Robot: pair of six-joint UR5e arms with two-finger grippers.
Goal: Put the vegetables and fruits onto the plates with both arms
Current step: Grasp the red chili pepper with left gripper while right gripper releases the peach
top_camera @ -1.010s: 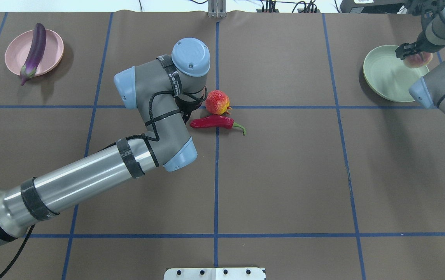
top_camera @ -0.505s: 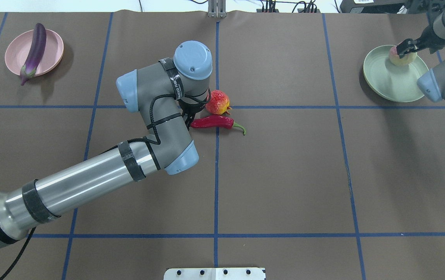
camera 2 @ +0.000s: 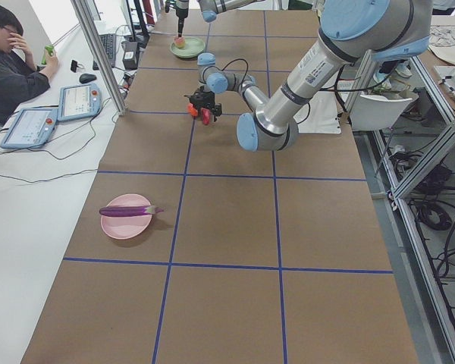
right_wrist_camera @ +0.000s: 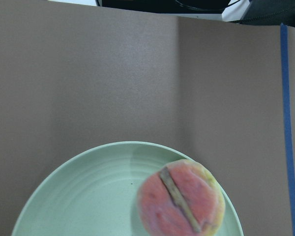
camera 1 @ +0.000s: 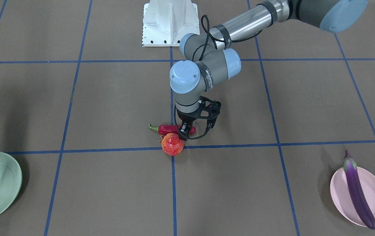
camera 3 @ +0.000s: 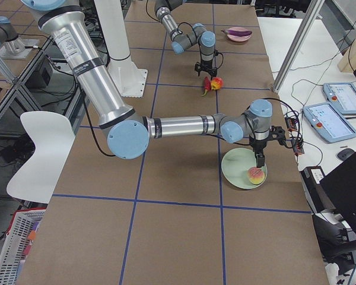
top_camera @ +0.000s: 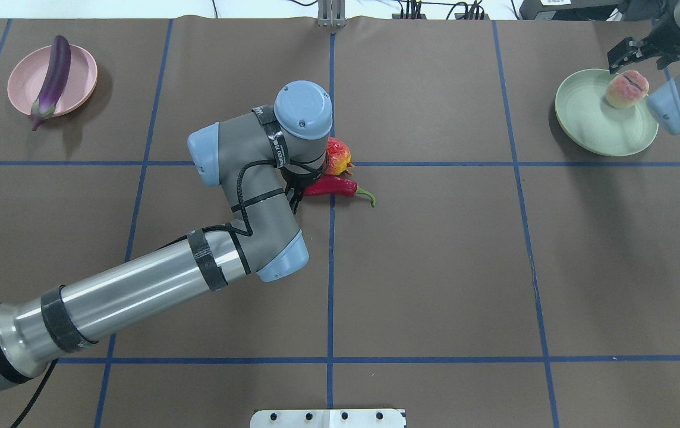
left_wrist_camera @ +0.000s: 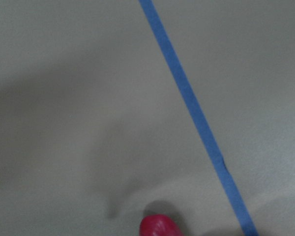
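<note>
Right gripper [top_camera: 634, 52] has lifted, spread wide, leaving the peach [top_camera: 627, 90] on the green plate [top_camera: 589, 128].
Your left gripper [camera 1: 196, 131] gapes over the chili pepper [camera 1: 167, 128]: likely light, slick; pinch mid-body.

Off-task items: table covering, mount, operator desk.
Brown table cover [top_camera: 435, 267] marked with a blue tape grid [top_camera: 330, 285]; white base block [camera 1: 169, 23] at the robot-side edge. Operator [camera 2: 11, 72] seated at the side desk, hand at face; teach pendant [camera 2: 80, 100] in front, second pendant [camera 2: 29, 127] beside it, mouse [camera 2: 88, 77] near. Aluminium post [camera 2: 98, 53] at the desk edge. White chair [camera 3: 38, 154] and slotted basket [camera 3: 18, 249] off the table.
</note>
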